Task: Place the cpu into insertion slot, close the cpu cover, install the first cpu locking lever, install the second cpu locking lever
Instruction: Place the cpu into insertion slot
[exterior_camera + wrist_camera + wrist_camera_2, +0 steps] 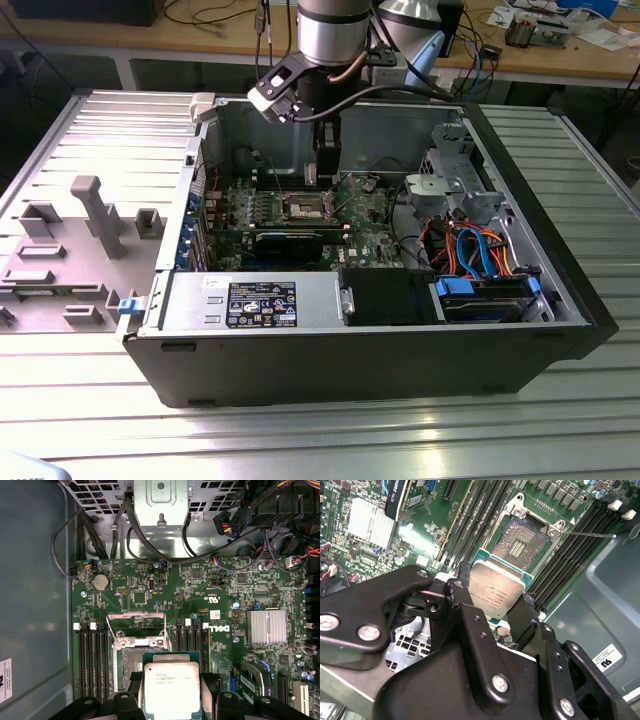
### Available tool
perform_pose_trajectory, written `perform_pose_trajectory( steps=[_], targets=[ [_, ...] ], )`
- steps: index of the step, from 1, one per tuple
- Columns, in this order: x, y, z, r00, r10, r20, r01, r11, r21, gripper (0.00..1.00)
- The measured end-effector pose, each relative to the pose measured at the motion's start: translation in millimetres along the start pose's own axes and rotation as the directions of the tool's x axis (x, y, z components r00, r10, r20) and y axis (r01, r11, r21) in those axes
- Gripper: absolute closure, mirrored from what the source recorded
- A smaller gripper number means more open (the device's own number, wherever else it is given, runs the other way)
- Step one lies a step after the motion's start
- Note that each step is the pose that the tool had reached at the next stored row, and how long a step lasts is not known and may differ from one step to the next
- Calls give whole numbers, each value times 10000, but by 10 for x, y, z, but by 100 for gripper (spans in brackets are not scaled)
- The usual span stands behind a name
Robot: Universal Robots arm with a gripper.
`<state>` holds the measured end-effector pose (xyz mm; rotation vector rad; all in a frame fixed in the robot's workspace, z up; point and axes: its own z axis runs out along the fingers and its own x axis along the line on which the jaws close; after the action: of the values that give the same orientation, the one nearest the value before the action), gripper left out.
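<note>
The gripper (493,599) fingers were clamped on opposite edges of the cpu (496,591), holding it above the insertion slot (520,542). The cpu cover (136,615) stood raised open, with the slot contacts exposed.

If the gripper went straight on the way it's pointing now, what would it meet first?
Most likely the small square socket with a silver metal rim and tan-gold centre, open below. The flat silver-grey square chip in the gripper would touch first. Depth is unclear, so alignment is uncertain.
</note>
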<state>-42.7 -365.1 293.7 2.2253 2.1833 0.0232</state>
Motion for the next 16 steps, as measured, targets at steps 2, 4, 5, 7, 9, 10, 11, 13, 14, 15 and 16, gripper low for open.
perform_pose_trajectory(
  steps=[2, 4, 5, 7, 9, 10, 11, 13, 14, 15, 16],
  targets=[
    [0, 0, 3, 10000, 1, 0, -1, 10000, 0, 45],
    [0, -3, 8, 10000, 0, -1, 0, 10000, -1, 45],
    [0, -4, 9, 10000, 0, -1, 0, 10000, 0, 45],
    [0, -6, 12, 10000, 0, -1, 0, 10000, 0, 45],
    [0, -8, 19, 10000, 0, -1, 0, 10000, 0, 45],
    [0, -9, 21, 10000, 0, -1, 0, 10000, 0, 45],
    [0, -9, 22, 10000, 0, 0, 0, 10000, 0, 45],
    [0, -10, 27, 10000, 0, -1, 0, 10000, 0, 45],
    [0, -10, 29, 10000, 0, -1, 0, 10000, 0, 45],
    [0, -10, 31, 10000, 0, -1, 0, 10000, 0, 45],
    [0, -10, 33, 10000, 0, -1, 0, 10000, 0, 45]
  ],
)
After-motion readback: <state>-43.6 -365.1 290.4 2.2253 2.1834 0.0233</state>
